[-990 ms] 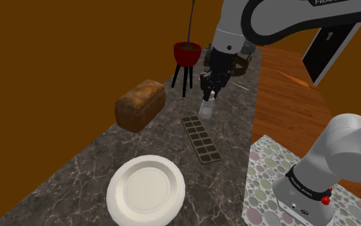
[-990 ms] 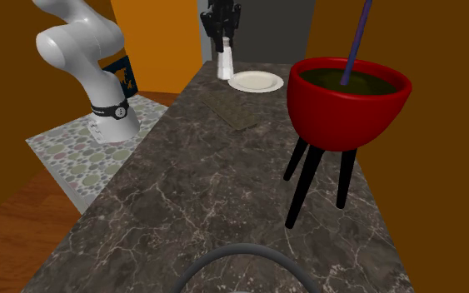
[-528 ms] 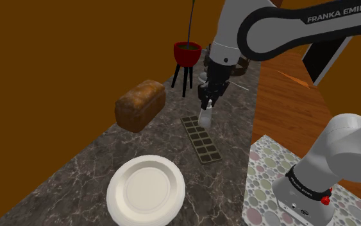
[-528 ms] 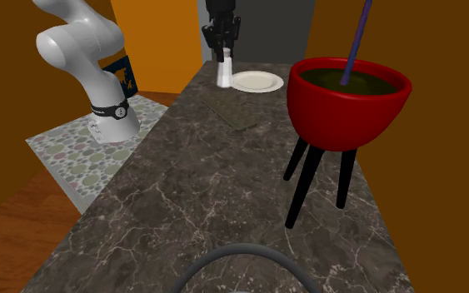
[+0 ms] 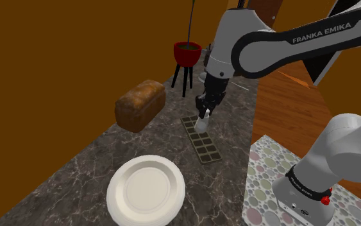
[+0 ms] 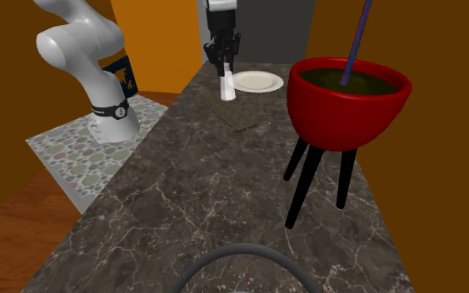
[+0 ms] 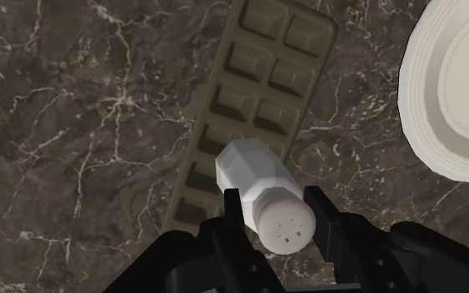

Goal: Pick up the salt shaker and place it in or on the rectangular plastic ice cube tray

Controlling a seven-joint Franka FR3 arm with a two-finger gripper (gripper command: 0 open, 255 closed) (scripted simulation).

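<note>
The jaws gripped the white salt shaker point(image 7: 257, 179) at its cap, tilted over the far end of the ice cube tray point(image 7: 253, 87); it appeared light, rigid and smooth, hence liable to slip.

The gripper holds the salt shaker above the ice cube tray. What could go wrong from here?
1. The gripper clasps the white salt shaker near its cap, tilted; released so, it may topple.
2. The ice cube tray is narrow and ridged, so the shaker could roll off onto the counter.
</note>
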